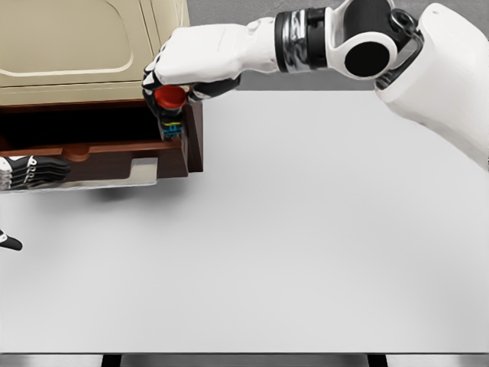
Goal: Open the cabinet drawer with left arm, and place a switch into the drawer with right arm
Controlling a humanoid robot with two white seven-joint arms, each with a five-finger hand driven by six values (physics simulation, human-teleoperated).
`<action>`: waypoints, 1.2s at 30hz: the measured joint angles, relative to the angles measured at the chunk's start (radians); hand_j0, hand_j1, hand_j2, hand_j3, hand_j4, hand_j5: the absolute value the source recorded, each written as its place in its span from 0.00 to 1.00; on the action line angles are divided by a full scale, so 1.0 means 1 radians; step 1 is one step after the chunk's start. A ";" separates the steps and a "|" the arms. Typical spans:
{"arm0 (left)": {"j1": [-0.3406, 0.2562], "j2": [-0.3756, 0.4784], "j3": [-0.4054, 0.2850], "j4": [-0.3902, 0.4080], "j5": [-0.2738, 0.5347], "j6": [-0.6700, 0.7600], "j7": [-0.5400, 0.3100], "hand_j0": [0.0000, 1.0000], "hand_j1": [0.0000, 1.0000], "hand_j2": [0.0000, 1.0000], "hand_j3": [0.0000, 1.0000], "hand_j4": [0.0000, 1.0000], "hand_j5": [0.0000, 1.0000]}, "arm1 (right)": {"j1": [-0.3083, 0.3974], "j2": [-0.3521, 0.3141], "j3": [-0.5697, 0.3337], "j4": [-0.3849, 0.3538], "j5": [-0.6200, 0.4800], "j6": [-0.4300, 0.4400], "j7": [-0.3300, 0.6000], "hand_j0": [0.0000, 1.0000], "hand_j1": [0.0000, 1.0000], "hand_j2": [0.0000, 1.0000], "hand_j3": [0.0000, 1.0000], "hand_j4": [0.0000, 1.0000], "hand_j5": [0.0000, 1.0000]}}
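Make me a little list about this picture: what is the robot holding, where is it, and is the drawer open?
scene: white table with a cream cabinet at the back left
drawer: brown drawer, pulled open
right hand: right hand reaches over the open drawer's right end, fingers closed on the switch
switch: switch with a red round top, dark body below, held upright, not yet released
left hand: left hand at the left edge, by the drawer front; fingers stretched out flat

right robot hand (177, 86) gripping switch (171, 107), open drawer (114, 157)
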 measured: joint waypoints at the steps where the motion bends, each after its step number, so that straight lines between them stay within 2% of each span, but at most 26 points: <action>1: 0.004 0.001 0.001 0.000 0.008 0.001 0.002 1.00 1.00 1.00 1.00 1.00 1.00 | -0.005 0.008 0.002 0.008 0.000 0.001 0.000 0.50 0.50 0.50 0.50 0.50 0.50; 15: 0.014 0.009 0.002 -0.001 0.031 0.001 0.000 1.00 1.00 1.00 1.00 1.00 1.00 | -0.023 0.093 0.031 0.146 0.007 -0.003 0.000 0.49 0.49 0.49 0.49 0.49 0.49; 26: 0.012 0.007 0.003 0.000 0.027 0.003 0.002 1.00 1.00 1.00 1.00 1.00 1.00 | -0.026 0.119 0.034 0.169 0.038 -0.017 0.000 0.47 0.47 0.47 0.47 0.47 0.47; 36: 0.014 0.009 0.003 -0.001 0.030 0.002 0.002 1.00 1.00 1.00 1.00 1.00 1.00 | -0.040 0.137 0.033 0.166 0.116 -0.048 0.000 0.48 0.48 0.48 0.48 0.48 0.48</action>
